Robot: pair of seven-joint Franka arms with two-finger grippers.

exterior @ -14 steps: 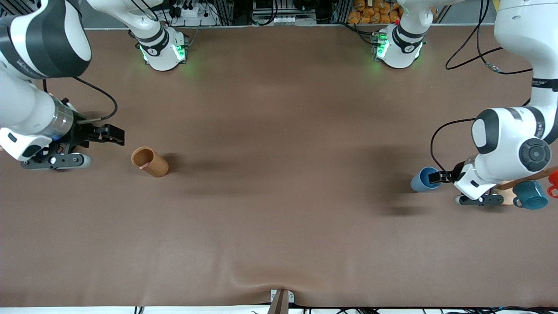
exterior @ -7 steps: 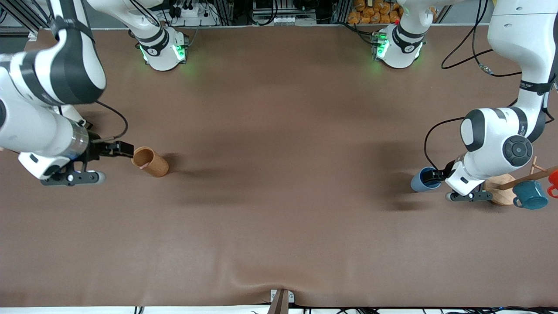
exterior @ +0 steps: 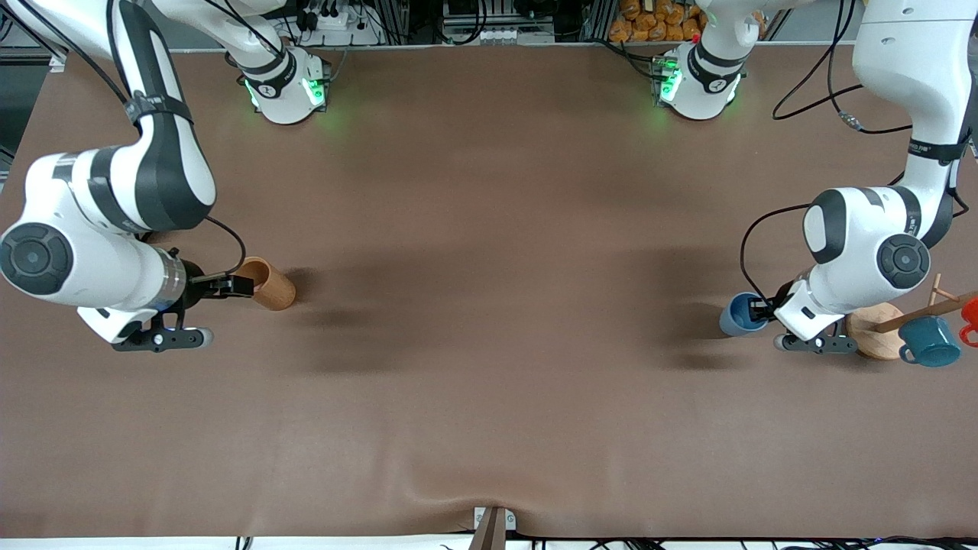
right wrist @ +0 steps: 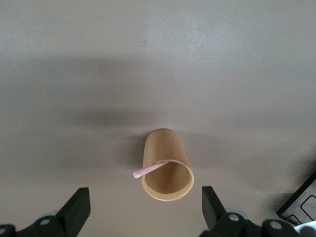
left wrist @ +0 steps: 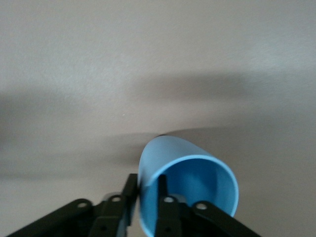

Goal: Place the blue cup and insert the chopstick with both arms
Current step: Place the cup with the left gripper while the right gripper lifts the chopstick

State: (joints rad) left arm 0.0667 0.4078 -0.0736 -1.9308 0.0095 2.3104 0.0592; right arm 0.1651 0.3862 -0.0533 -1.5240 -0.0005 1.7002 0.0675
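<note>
In the front view, the left gripper [exterior: 756, 312] is at the blue cup [exterior: 736, 315] near the left arm's end of the tabletop [exterior: 489, 305], while the right gripper [exterior: 237, 286] is still well above the brown wooden cup [exterior: 266, 283]. The left wrist view shows the left jaws closing on the blue cup's [left wrist: 185, 185] rim, one finger inside and one outside. In the right wrist view the right jaws stand wide open, and the chopstick [right wrist: 148, 170] pokes out of the wooden cup's [right wrist: 166, 165] mouth.

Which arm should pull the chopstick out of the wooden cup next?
Right. The right gripper is open high above the brown wooden cup's rim, where the chopstick pokes out. The left gripper is at the left arm's end of the table, one finger inside the blue cup, one outside.
</note>
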